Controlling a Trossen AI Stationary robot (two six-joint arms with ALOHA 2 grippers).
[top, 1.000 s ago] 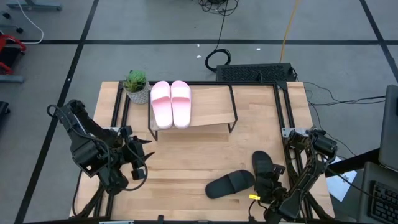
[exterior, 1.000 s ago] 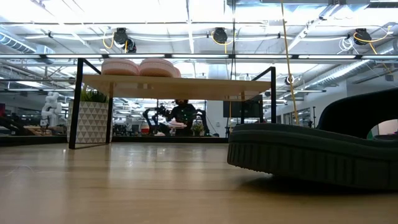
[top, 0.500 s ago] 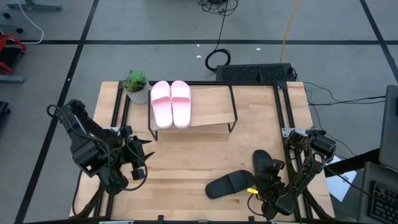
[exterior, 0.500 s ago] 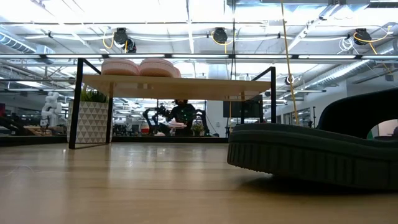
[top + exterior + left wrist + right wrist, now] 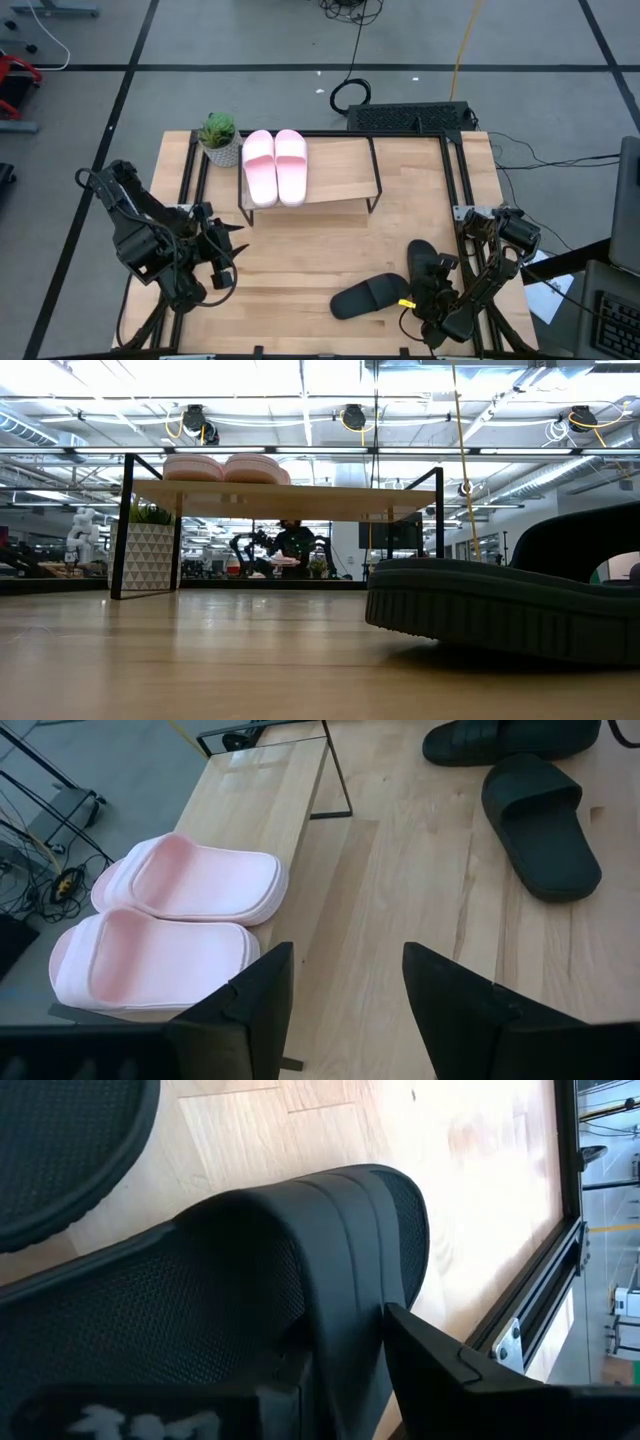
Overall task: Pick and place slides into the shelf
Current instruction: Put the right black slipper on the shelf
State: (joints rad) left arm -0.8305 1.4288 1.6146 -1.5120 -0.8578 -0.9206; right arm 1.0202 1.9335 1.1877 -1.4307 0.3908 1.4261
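Observation:
Two pale pink slides [image 5: 275, 165] lie sole-down side by side on the left part of the shelf [image 5: 340, 170]. Two black slides lie on the table at the near right: one crosswise [image 5: 368, 297], one pointing to the far edge [image 5: 420, 258]. My right gripper [image 5: 422, 295] is low over the near end of that second slide. In its wrist view its open fingers stand on either side of the strap's edge [image 5: 350, 1280]. My left gripper [image 5: 345, 960] waits open above the table's near left and holds nothing. My right gripper has one finger [image 5: 440, 1365] outside the black slide's strap [image 5: 340, 1250] and the other on the strap's inner side, slanting down from the near right. I cannot tell whether either finger touches the strap. The slide lies flat on the table.
A small potted plant [image 5: 218, 138] stands at the shelf's left end. A black frame rail [image 5: 462, 200] runs along the table's right edge, close to my right arm. Bare wood lies between the shelf and the black slides [image 5: 300, 250]. A keyboard [image 5: 410, 117] sits beyond the right edge.
My right gripper has sunk a little, and tipped slightly further down, toward the black slide beneath it. Both black slides and the pink pair lie where they were.

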